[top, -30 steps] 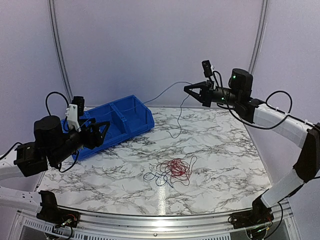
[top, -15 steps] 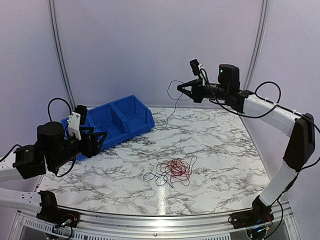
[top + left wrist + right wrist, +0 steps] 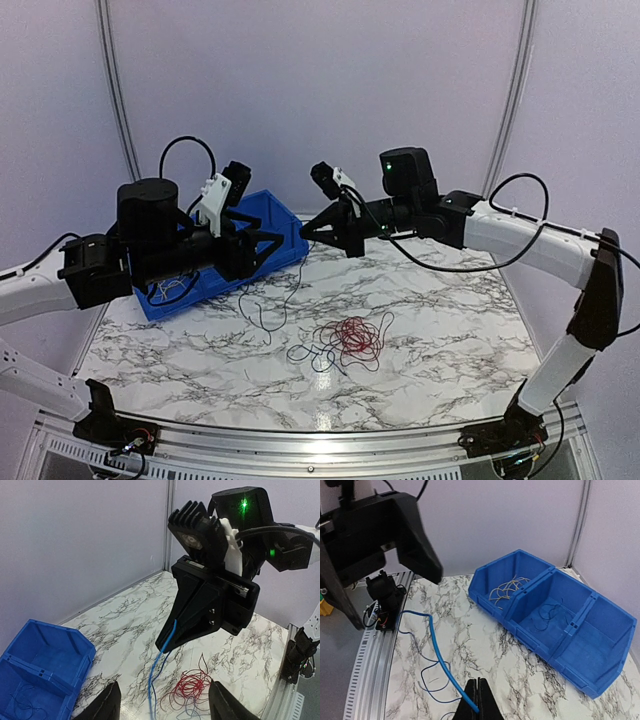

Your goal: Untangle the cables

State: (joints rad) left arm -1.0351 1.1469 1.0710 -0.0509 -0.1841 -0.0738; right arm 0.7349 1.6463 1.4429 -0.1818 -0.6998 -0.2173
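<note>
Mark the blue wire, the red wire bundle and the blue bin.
blue wire (image 3: 441,657), right wrist view, mid-length of the strand.
red wire bundle (image 3: 352,335), top external view, centre of the coil.
blue bin (image 3: 607,635), right wrist view, bare floor of the end compartment.

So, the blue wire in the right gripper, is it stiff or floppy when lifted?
Probably floppy: the blue wire hangs limp from the right gripper and curls below. Being so thin, it looks very light, and it may slip from a loose grip.
</note>
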